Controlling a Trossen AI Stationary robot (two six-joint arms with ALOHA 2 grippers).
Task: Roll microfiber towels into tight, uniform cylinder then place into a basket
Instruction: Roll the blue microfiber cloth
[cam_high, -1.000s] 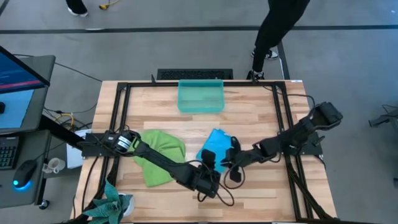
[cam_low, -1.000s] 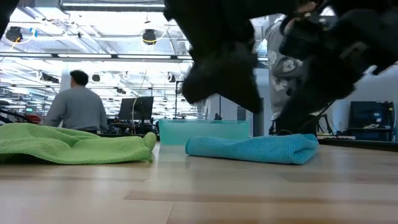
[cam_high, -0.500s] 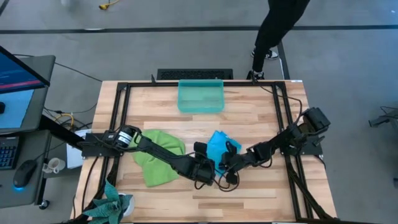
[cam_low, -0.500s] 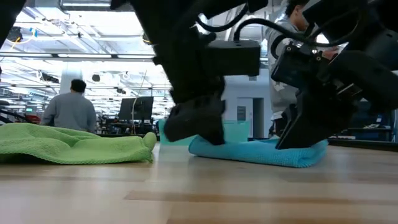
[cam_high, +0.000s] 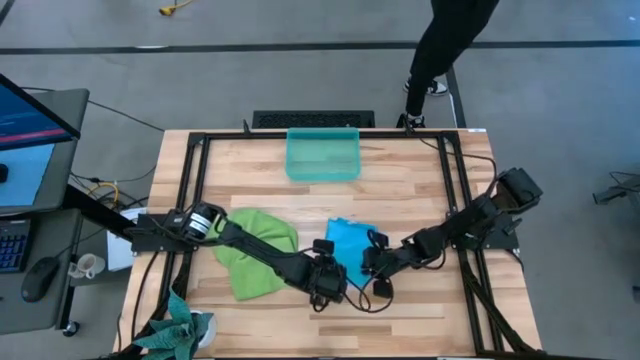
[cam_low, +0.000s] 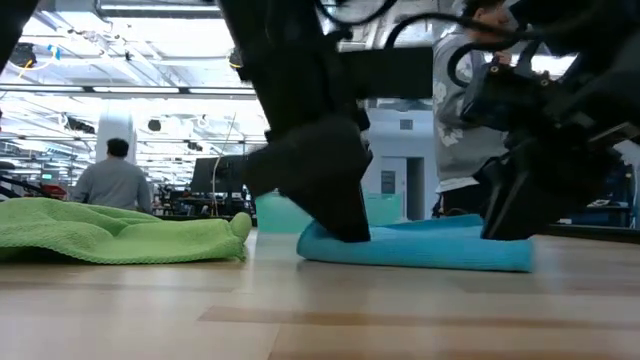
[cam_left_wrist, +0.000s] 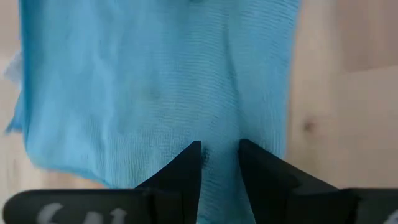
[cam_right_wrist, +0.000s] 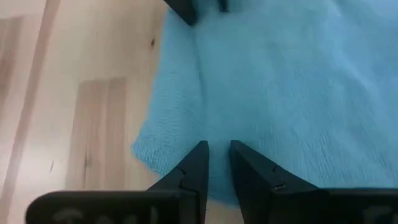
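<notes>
The blue towel (cam_high: 347, 240) is pinned flat near the tabletop's middle, right of the green towel (cam_high: 257, 250). It is touched by the left gripper (cam_left_wrist: 219, 163) and right gripper (cam_right_wrist: 217, 160). The basket (cam_high: 322, 155) is set at the back edge.

1. We see two dark arms built of black segments, with loose black cables looping beside them.
2. The left arm (cam_high: 250, 245) has one silver ring (near its base).
3. Each wrist ends in two black wedge-shaped fingers (cam_left_wrist: 186, 168).
</notes>
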